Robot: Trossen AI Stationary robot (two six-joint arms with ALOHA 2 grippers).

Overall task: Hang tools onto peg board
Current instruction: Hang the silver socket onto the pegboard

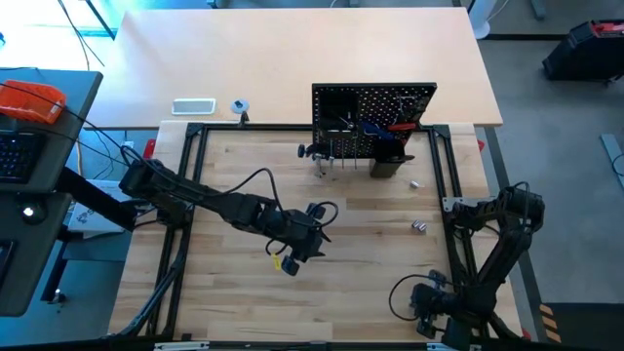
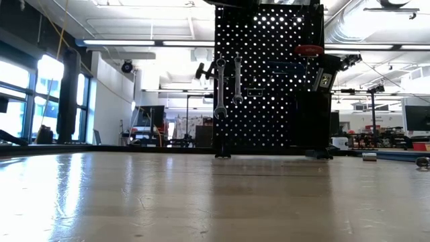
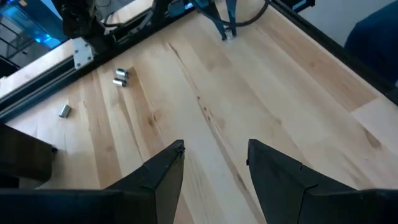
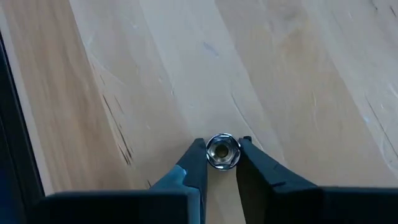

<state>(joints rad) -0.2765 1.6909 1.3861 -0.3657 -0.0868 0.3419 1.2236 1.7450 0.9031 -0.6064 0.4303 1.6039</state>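
Note:
The black peg board [image 1: 373, 122] stands upright at the far middle of the table, and two silver wrenches [image 2: 220, 87] hang on its hooks. Near the front right edge, my right gripper [image 1: 424, 307] has closed on a small silver socket bit [image 4: 222, 151]. Two more metal bits [image 1: 418, 226] lie on the wood at the right, and they also show in the left wrist view [image 3: 120, 78]. My left gripper [image 1: 302, 249] hovers open over the table's middle, and only bare wood shows between its fingers [image 3: 214, 152]. My right gripper pinches the socket bit by its round outer wall [image 4: 210, 153], one fingertip on each side. The fingers come down steeply from above. The bit stands on end on the wood with its hollow opening facing up.
A black metal frame [image 1: 195, 175] borders the wooden work area. A small black bin [image 1: 387, 164] sits at the peg board's foot, and a red-handled tool [image 2: 308, 49] hangs high on the board. One more bit [image 1: 414, 182] lies near the bin. Bare wood lies between the two arms.

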